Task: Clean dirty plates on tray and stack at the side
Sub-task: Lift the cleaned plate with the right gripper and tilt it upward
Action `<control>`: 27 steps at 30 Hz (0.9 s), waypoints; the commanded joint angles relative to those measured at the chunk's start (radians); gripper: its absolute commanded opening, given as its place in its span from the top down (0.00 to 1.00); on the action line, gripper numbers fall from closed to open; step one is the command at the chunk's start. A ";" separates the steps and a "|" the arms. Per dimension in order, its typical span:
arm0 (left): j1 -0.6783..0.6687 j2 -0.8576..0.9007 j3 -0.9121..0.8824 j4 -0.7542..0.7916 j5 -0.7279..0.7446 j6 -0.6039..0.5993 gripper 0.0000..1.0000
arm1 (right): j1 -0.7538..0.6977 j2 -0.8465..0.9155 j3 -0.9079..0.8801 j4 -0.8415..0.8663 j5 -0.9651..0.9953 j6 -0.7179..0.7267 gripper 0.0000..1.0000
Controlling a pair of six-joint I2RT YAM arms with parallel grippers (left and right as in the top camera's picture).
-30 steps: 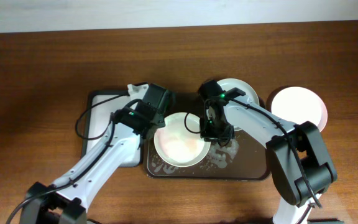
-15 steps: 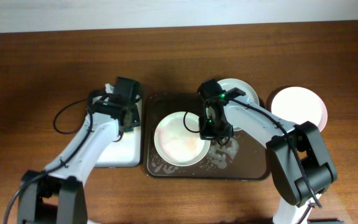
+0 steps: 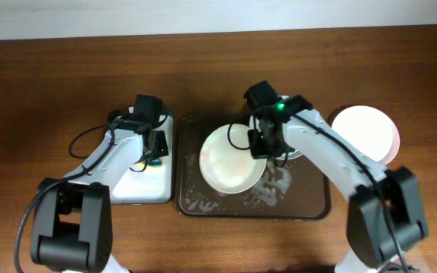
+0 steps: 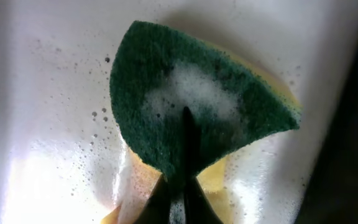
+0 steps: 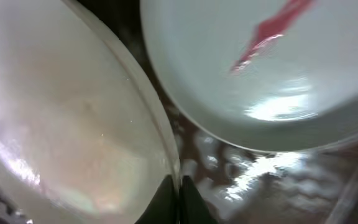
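My right gripper (image 5: 178,193) has its jaws pinched together on the rim of a white plate (image 5: 73,124). The fingertips themselves are dark and blurred at the bottom of that wrist view. The plate's face shows only a faint pinkish sheen, and its far edges are cut off. Just beside it lies the mint plate (image 5: 260,74) with a red smear, also partly out of frame. From overhead my right arm hides most of that plate.

My left gripper (image 4: 184,155) is closed too, its tips nipping the green face of a foamy sponge (image 4: 229,112). The yellow underside peeks out below. The sponge sits on the wet white floor of the small tray (image 3: 139,189).

From overhead the held plate is tilted above the left half of the brown tray (image 3: 294,201), whose base glistens with suds. A third plate (image 3: 365,130) rests on the table (image 3: 51,76) just right of the tray. Glare washes it out, so I cannot tell whether it is clean.
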State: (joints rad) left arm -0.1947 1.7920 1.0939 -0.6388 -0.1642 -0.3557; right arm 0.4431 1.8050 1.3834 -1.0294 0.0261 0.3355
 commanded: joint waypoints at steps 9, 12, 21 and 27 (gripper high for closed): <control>0.004 0.022 -0.008 0.011 0.011 0.016 0.95 | 0.002 -0.066 0.025 -0.181 0.088 -0.050 0.96; 0.004 0.022 -0.008 0.014 0.011 0.016 0.95 | 0.001 -0.066 0.027 -0.090 0.091 -0.039 0.96; 0.004 0.022 -0.008 0.013 0.011 0.016 0.95 | 0.003 -0.065 0.038 -0.202 0.080 -0.014 0.96; 0.004 0.022 -0.008 0.013 0.011 0.016 0.95 | -0.002 -0.065 0.048 -0.161 0.110 -0.013 0.96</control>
State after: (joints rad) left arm -0.1947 1.7920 1.0939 -0.6304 -0.1635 -0.3550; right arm 0.4431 1.7554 1.3991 -1.2362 0.0978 0.3119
